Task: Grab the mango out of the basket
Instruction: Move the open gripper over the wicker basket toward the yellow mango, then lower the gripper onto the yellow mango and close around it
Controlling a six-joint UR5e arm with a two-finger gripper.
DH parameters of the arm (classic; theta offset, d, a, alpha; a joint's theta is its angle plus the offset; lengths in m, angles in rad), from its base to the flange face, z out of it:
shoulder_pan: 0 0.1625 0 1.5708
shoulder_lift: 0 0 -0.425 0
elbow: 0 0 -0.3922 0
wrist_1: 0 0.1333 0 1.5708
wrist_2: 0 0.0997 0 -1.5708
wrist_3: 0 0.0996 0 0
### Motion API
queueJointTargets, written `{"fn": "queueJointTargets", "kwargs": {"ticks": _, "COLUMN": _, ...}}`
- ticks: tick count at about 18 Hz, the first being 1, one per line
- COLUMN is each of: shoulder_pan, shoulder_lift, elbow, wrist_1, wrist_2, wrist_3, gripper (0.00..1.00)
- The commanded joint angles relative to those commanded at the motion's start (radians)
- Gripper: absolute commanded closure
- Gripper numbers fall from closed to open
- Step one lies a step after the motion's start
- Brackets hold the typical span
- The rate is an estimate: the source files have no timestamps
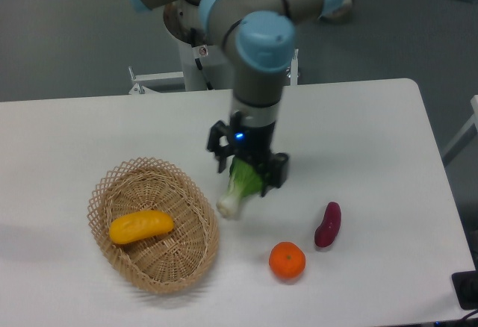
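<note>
The mango is a yellow-orange elongated fruit lying inside the woven tan wicker basket at the front left of the table. My gripper is open and empty. It hangs above the table to the right of the basket, over the green bok choy, about a basket's width away from the mango. Its fingers point down, and it hides the leafy top of the bok choy.
A round orange sits at the front, right of the basket. A dark purple sweet potato lies further right. The robot base stands behind the table's far edge.
</note>
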Motion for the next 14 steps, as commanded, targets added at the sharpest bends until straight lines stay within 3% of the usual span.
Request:
{"fn": "queueJointTargets", "kwargs": {"ticks": 4, "shoulder_pan": -0.077, "shoulder_lift": -0.054, "elbow": 0.000, "wrist_1": 0.064, "wrist_2": 0.002, "wrist_3": 0.015, "gripper": 0.00}}
{"fn": "queueJointTargets", "kwargs": {"ticks": 14, "shoulder_pan": -0.227, "shoulder_lift": -0.158, "elbow": 0.006, "wrist_1": 0.071, "wrist_2": 0.109, "wrist_3": 0.084, "gripper": 0.00}}
